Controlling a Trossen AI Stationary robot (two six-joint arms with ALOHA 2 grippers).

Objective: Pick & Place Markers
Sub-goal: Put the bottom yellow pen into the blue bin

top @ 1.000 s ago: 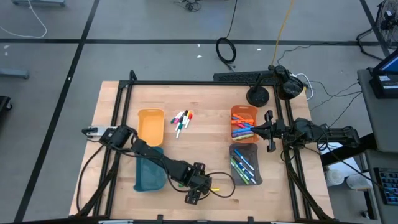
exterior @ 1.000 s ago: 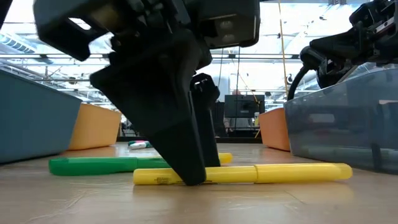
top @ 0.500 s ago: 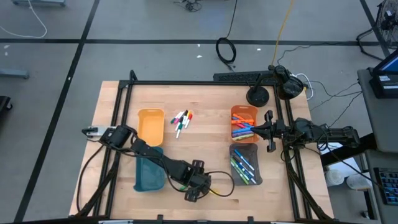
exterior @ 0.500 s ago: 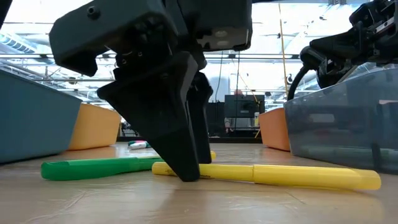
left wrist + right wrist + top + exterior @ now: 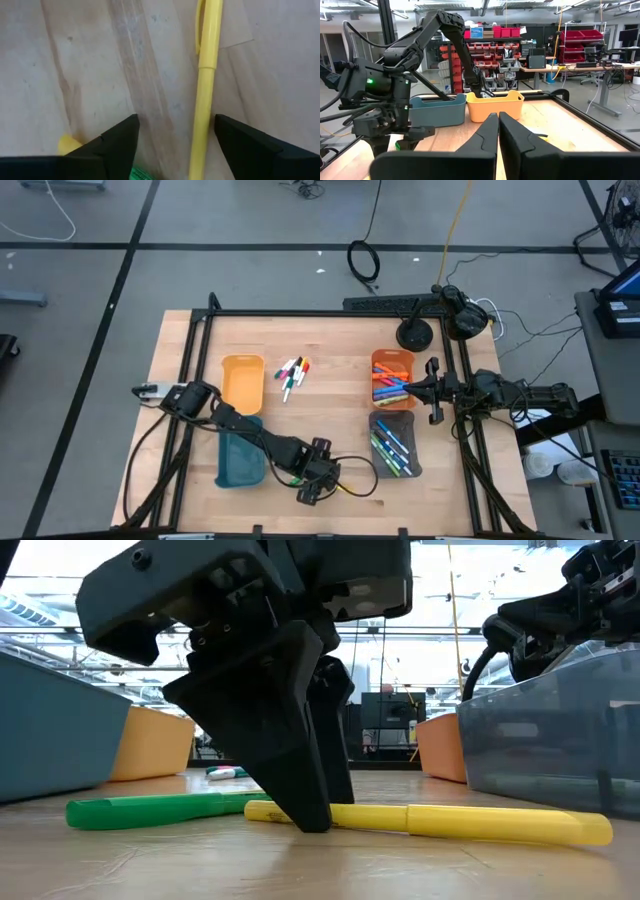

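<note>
Between the spread fingers of the left gripper (image 5: 172, 145) lies a yellow highlighter (image 5: 204, 90), flat on the table (image 5: 90, 60), just beside one finger, ungripped; fingertips down at the wood. Green highlighter (image 5: 160, 808) lies just behind the fingers. Right gripper (image 5: 498, 131) waits clenched and empty beside the orange tray (image 5: 392, 378) and grey tray (image 5: 394, 445), both holding markers

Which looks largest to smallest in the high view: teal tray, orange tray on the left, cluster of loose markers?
1. Teal tray, though the left arm partly covers it.
2. Orange tray on the left, only slightly smaller, so the order is unsure.
3. Cluster of loose markers, clearly smallest.
</note>
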